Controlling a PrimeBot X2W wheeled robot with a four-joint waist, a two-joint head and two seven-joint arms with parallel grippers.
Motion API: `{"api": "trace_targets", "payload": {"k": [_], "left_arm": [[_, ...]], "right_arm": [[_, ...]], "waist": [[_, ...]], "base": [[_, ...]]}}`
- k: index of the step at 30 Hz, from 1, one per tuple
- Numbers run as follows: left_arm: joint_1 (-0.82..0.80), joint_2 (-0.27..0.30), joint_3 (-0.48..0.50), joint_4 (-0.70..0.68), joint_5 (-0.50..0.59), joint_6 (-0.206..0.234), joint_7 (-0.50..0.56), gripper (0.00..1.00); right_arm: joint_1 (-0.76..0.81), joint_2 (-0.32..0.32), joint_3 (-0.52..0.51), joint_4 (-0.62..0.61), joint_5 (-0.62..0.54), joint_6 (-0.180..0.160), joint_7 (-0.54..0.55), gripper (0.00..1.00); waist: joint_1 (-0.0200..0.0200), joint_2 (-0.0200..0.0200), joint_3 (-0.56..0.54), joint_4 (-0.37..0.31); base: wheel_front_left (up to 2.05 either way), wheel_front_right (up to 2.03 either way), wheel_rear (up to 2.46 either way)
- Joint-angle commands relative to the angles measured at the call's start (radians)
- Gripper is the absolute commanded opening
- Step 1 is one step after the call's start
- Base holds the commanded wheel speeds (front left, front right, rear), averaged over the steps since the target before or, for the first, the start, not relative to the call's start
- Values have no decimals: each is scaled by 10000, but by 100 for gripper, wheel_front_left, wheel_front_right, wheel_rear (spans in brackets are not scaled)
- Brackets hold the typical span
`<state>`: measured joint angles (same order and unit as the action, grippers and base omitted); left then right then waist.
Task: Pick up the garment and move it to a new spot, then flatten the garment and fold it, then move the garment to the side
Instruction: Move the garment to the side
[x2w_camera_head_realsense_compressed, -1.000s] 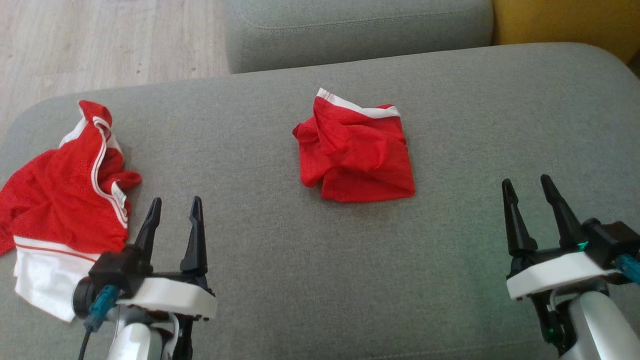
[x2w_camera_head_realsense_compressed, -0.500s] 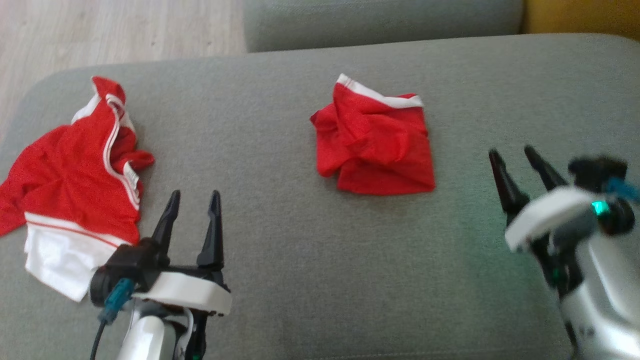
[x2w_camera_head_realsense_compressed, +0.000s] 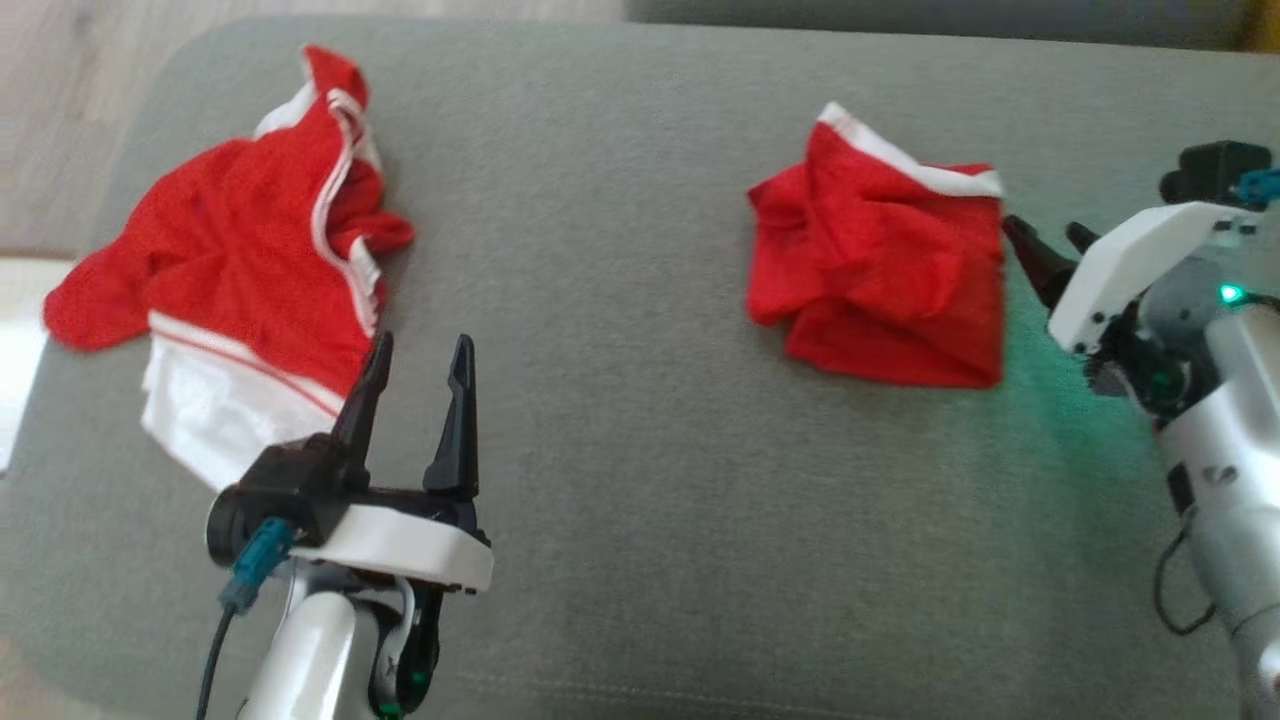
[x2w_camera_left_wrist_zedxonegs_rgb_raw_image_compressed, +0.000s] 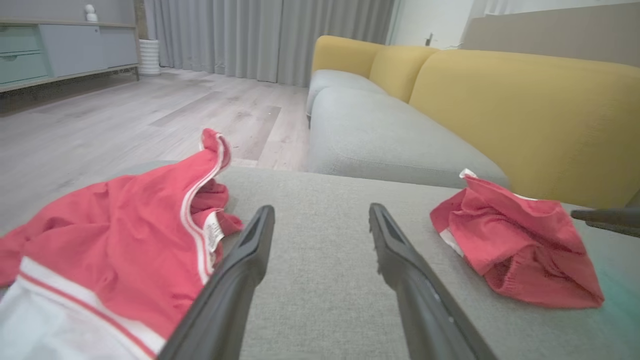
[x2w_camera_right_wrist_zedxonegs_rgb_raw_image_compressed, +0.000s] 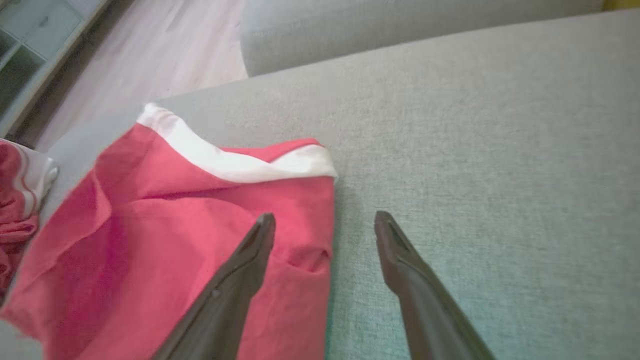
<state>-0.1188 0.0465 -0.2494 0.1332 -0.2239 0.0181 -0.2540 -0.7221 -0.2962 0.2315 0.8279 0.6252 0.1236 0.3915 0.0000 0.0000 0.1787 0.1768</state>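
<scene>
A crumpled red garment with a white waistband lies on the grey cushion, right of centre. My right gripper stands open at the garment's right edge, close above it. In the right wrist view, the right gripper has one finger over the red garment and the other over bare cushion. My left gripper is open and empty near the front left, its tips beside a second red and white garment. The left wrist view shows the left gripper between the second garment and the crumpled garment.
The cushion's rounded left edge drops to a pale wood floor. Another grey seat and a yellow sofa back stand beyond the cushion. Bare cushion lies between the two garments and toward the front.
The head camera has turned, shifting the whole picture. My right gripper has moved forward from the front right to the crumpled garment's right edge. The left gripper has stayed put.
</scene>
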Motion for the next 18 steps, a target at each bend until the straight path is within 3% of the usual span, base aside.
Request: {"api": "trace_targets", "payload": {"k": [1,5,14,15,17,18], "left_arm": [[-460,38,257,-353,-57,60,-78,100],[-560,38,123,-418,-104,153,-78,100],[-590,38,64,-495,-123,271,-78,100],[-580,38,61,-494,-135,283,-78,100],[-579,38,48,-492,-159,285,-78,100],[-588,38,47,-493,-160,285,-78,100]], "right_arm": [[-474,-132,164,6,86,71,143,100],[-927,-141,388,991,388,71,1044,100],[-845,-147,1127,1544,1422,71,2876,98],[-807,-161,1196,1544,1510,71,2945,79],[-759,-206,1311,1465,1647,71,2846,31],[-739,-230,1370,1407,1708,71,2729,0]], "waist": [[0,0,338,415],[0,0,539,769],[0,0,612,922],[0,0,603,901],[0,0,588,843],[0,0,578,807]], "base": [[0,0,0],[0,0,0],[0,0,0],[0,0,0],[0,0,0],[0,0,0]]}}
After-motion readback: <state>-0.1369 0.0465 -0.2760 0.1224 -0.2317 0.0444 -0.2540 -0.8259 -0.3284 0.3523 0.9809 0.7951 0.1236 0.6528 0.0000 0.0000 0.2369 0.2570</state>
